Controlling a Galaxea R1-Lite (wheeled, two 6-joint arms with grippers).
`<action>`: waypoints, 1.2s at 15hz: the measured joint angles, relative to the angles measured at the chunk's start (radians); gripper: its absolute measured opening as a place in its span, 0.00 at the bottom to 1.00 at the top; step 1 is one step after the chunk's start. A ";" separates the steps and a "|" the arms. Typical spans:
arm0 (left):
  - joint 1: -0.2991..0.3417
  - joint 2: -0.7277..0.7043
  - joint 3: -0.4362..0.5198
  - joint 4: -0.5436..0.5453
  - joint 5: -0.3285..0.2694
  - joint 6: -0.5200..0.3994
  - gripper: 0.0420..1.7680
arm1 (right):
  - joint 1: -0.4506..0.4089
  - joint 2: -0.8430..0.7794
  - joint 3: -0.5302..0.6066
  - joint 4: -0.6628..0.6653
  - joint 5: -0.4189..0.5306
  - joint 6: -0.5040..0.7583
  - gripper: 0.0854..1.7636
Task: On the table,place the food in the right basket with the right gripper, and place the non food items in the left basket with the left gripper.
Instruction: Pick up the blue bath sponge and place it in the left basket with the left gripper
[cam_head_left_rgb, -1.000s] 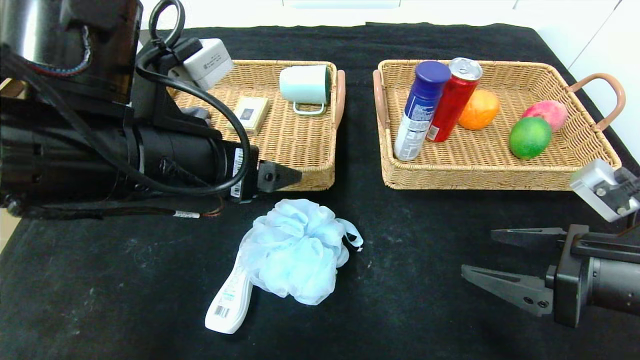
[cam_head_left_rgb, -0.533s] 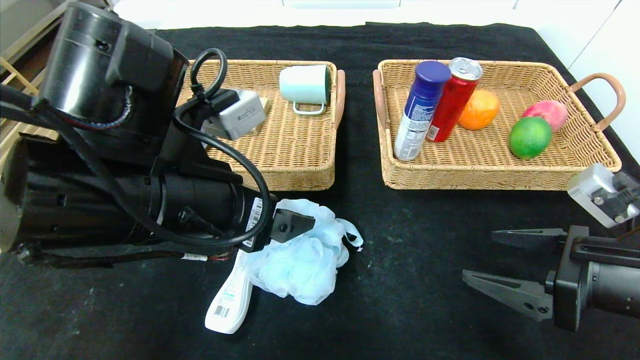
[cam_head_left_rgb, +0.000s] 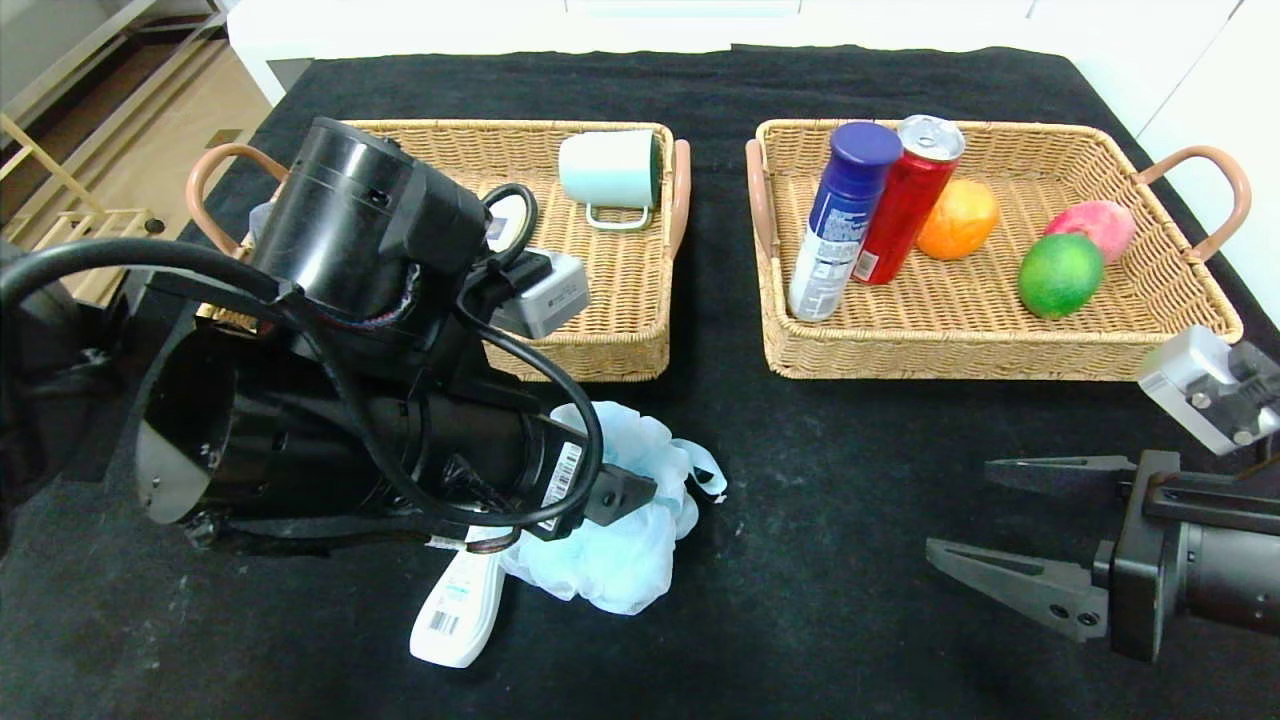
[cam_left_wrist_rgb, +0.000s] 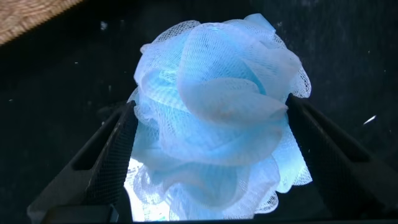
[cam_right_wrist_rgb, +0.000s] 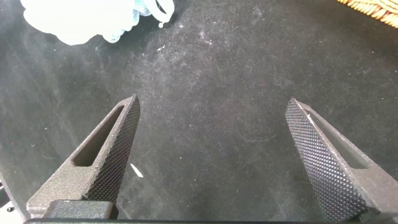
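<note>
While the head view shows the food already in the right basket (cam_head_left_rgb: 1180, 345), namely the red can (cam_head_left_rgb: 908, 212), the orange (cam_head_left_rgb: 838, 222) and the lime (cam_head_left_rgb: 1059, 274), two non-food items remain on the table (cam_head_left_rgb: 820, 560): the pouf (cam_head_left_rgb: 625, 555) and the white bottle (cam_head_left_rgb: 455, 612) touching it, both just in front of the left basket (cam_head_left_rgb: 620, 330). That basket holds a mug (cam_head_left_rgb: 608, 170); I cannot see the card box. My right gripper (cam_head_left_rgb: 985, 520) sits spread and empty, well apart from the pouf.

From the left wrist view, my left gripper (cam_left_wrist_rgb: 208, 124) is spread wide, one finger (cam_left_wrist_rgb: 115, 152) on each side of the pouf (cam_left_wrist_rgb: 217, 118), not yet squeezing. I judge bare cloth on most sides leaves free lifting room.

From the right wrist view, only cloth lies between my fingers (cam_right_wrist_rgb: 112, 155).
</note>
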 joint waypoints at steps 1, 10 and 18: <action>0.001 0.009 0.000 0.000 -0.002 0.000 0.96 | 0.000 0.002 0.000 0.000 0.000 0.000 0.97; 0.002 0.073 0.025 -0.008 -0.009 -0.003 0.97 | 0.002 0.003 0.002 0.000 0.001 0.001 0.97; 0.003 0.101 0.013 -0.011 -0.011 -0.003 0.53 | 0.000 0.007 -0.002 -0.001 0.000 0.000 0.97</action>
